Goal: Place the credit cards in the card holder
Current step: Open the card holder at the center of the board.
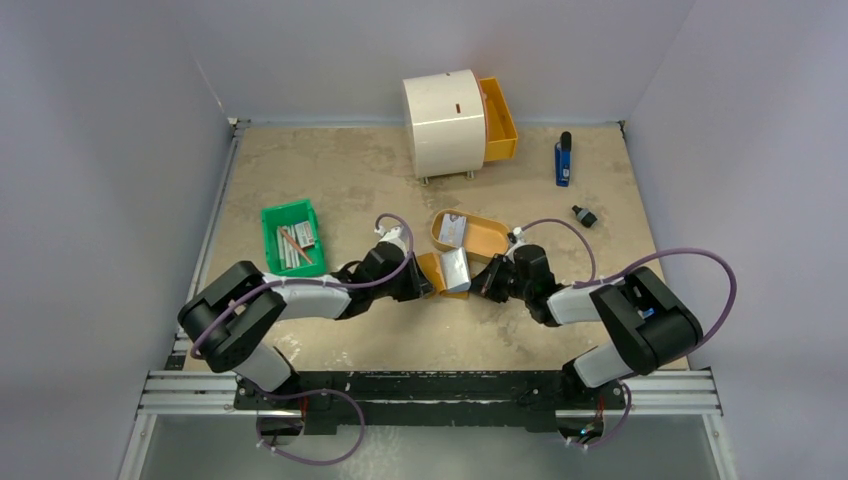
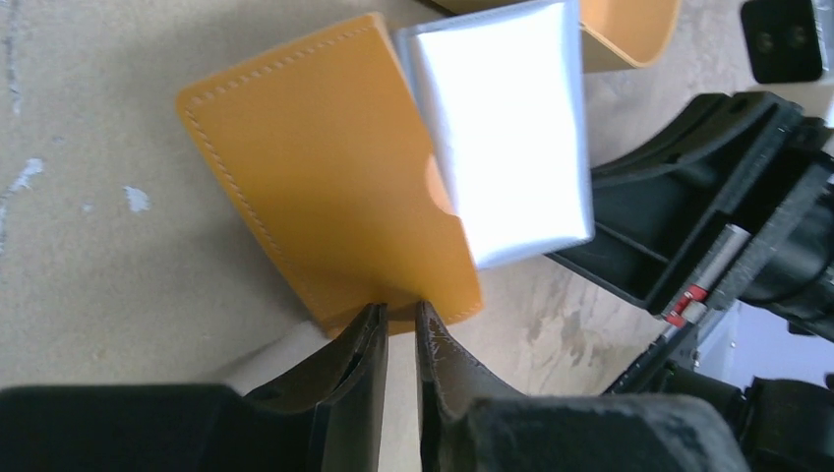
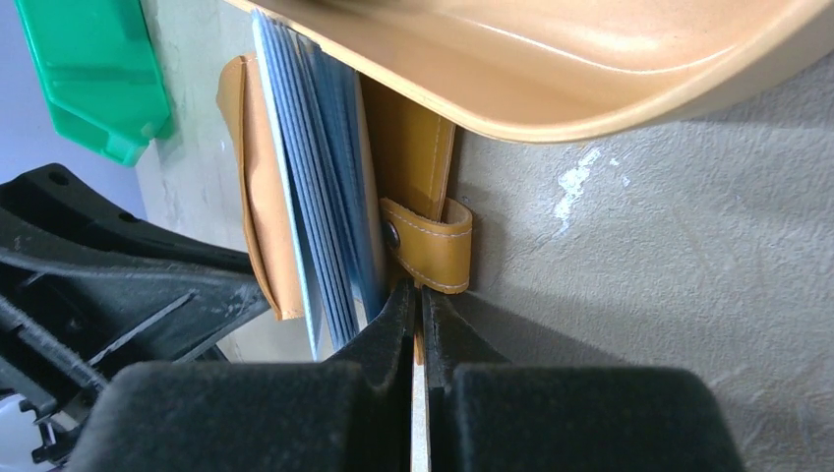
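Note:
The tan card holder (image 1: 447,271) lies open at the table's middle, between both grippers. My left gripper (image 1: 424,283) is slightly open at the edge of its left flap (image 2: 315,187); the fingertips (image 2: 401,313) are by the stitched border. A glossy pale grey leaf (image 2: 502,128) fans out past that flap. My right gripper (image 1: 484,279) is shut on the other flap by its snap strap (image 3: 433,251), fingertips (image 3: 418,295) closed on it. Several grey-blue leaves (image 3: 325,197) stand between the flaps; I cannot tell cards from sleeves. One pale credit card (image 1: 452,230) lies in the tan tray (image 1: 487,240).
The tan tray sits just behind the card holder and overhangs it in the right wrist view (image 3: 590,69). A green bin (image 1: 293,238) with grey sticks stands at the left. A white drum with an orange drawer (image 1: 445,122) stands at the back. A blue object (image 1: 563,160) and a small black object (image 1: 584,216) lie at the right.

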Robot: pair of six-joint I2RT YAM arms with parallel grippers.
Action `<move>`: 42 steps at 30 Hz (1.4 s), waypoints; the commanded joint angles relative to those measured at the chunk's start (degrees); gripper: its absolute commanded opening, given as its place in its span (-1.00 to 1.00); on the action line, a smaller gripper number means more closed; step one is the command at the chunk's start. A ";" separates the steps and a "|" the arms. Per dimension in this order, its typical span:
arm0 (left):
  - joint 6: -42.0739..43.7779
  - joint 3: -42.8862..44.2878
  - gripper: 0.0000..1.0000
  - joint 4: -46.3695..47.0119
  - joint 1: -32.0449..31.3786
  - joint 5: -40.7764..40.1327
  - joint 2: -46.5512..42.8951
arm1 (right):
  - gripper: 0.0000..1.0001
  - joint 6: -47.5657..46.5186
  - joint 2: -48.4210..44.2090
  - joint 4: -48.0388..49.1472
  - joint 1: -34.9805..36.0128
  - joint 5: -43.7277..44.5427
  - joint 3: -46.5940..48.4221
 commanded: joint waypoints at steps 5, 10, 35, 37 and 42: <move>0.14 -0.50 -0.41 -1.13 -0.86 -2.72 -7.76 | -1.00 -4.19 0.47 -13.54 1.49 2.72 -2.17; 4.32 2.69 -0.02 -12.96 -0.90 -10.40 -15.75 | -1.00 -4.70 -0.93 -14.62 1.79 3.07 -1.97; 12.88 25.27 0.29 -27.17 -8.14 -14.43 4.94 | -1.00 -7.83 -12.67 -19.35 4.27 2.42 1.10; 12.66 25.33 0.30 -26.76 -8.24 -13.65 5.41 | -1.00 -8.29 -13.68 -19.87 4.37 2.34 1.47; 11.52 24.78 0.31 -24.39 -8.22 -11.60 4.94 | -1.00 -8.65 -15.41 -19.53 4.60 1.48 1.77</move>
